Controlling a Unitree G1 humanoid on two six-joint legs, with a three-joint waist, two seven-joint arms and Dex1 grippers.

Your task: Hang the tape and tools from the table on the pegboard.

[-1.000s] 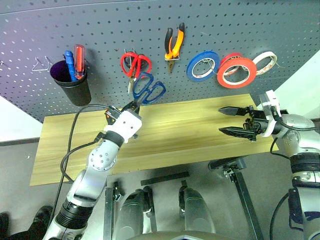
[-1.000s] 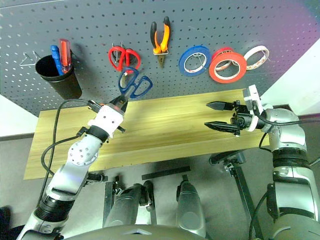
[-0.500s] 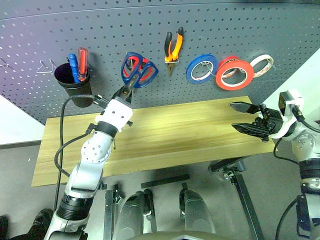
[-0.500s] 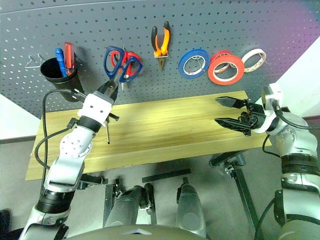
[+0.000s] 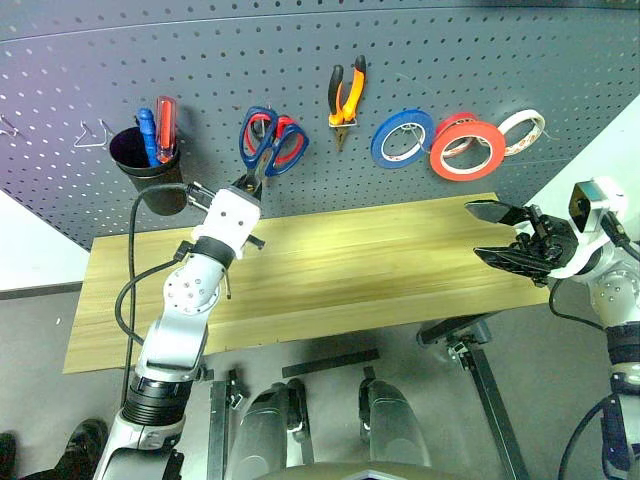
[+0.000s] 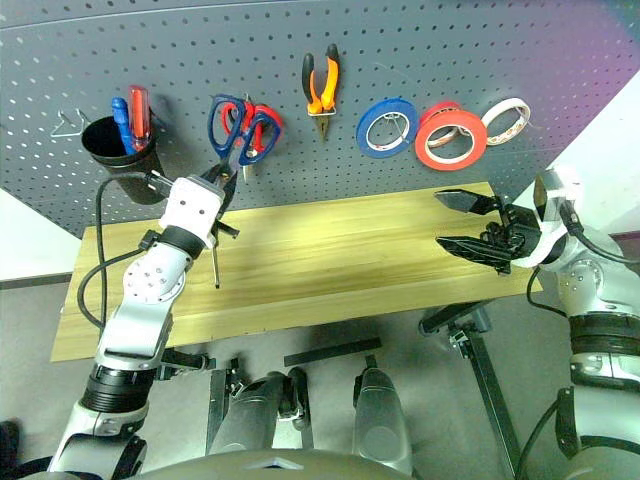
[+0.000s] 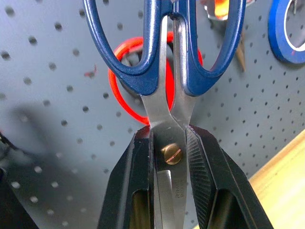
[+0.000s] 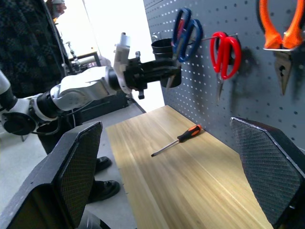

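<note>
Raised to the pegboard [image 5: 200, 60], scissors [image 5: 268, 145] sit clenched in left pincer [image 5: 245, 185]; right pincer [image 5: 497, 232] gapes.

Small engraved lettering runs along a blade of the scissors [image 7: 172, 107] just below the pivot screw, between the left gripper [image 7: 171, 143] fingers, too small to read.

Silver jointed arms, black cables, black ribbed fingers [image 7: 202, 162]

Grey floor [image 5: 40, 330], white wall [image 5: 600, 150] at right
</note>
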